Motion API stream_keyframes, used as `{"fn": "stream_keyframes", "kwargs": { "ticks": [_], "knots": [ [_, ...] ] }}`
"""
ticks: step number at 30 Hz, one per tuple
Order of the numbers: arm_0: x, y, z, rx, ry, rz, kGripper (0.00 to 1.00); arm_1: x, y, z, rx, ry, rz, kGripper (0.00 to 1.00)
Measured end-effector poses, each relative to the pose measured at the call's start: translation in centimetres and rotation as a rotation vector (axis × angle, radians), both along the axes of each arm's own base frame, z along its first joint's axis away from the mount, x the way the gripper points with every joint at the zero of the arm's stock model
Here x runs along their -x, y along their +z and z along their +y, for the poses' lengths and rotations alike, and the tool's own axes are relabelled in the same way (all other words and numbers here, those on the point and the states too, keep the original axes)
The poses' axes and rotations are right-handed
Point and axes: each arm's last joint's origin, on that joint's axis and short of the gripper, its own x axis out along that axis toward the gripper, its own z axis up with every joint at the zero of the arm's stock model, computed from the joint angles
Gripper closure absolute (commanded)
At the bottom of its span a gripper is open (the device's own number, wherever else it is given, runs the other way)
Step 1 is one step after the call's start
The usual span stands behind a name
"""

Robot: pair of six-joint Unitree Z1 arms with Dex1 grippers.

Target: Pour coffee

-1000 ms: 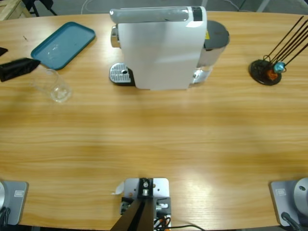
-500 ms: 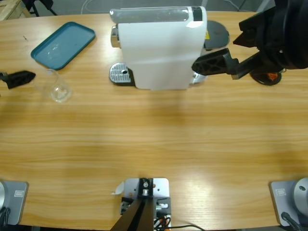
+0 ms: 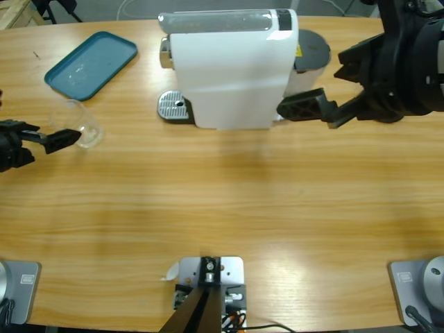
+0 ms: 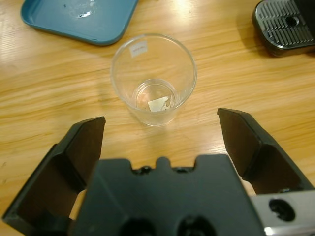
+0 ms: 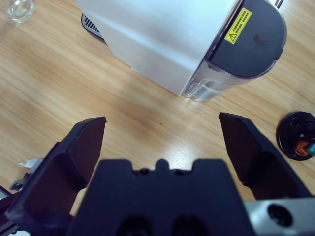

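Wooden table [image 3: 222, 201]: left gripper [image 4: 160, 135] open before glass [image 4: 153, 78]; right gripper [image 5: 162, 142] open; machine [image 5: 162, 34] yellow label unreadable.

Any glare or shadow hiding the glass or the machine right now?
High view: the glass is faint against the wood. Left wrist view: the glass is sharp, light glinting in its base. Right wrist view: the white machine casts a soft shadow, nothing hidden.

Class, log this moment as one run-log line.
left gripper: open, facing glass | right gripper: open, near coffee machine | pour: not begun
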Motion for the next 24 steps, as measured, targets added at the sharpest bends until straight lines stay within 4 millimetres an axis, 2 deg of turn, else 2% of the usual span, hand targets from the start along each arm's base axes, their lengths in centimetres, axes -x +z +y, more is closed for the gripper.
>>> {"fn": "stream_keyframes", "kwargs": {
  "ticks": [10, 24],
  "knots": [
    [-2.2, -1.5, -1.5, -0.062, 0.049, -0.041, 0.0, -0.5, -0.9, 0.8, 0.026, 0.0, 0.016, 0.0],
    [-4.3, -3.2, -3.1, -0.086, 0.08, -0.061, 0.0, -1.2, -1.8, 1.6, 0.07, -0.003, 0.052, 0.0]
  ]
}}
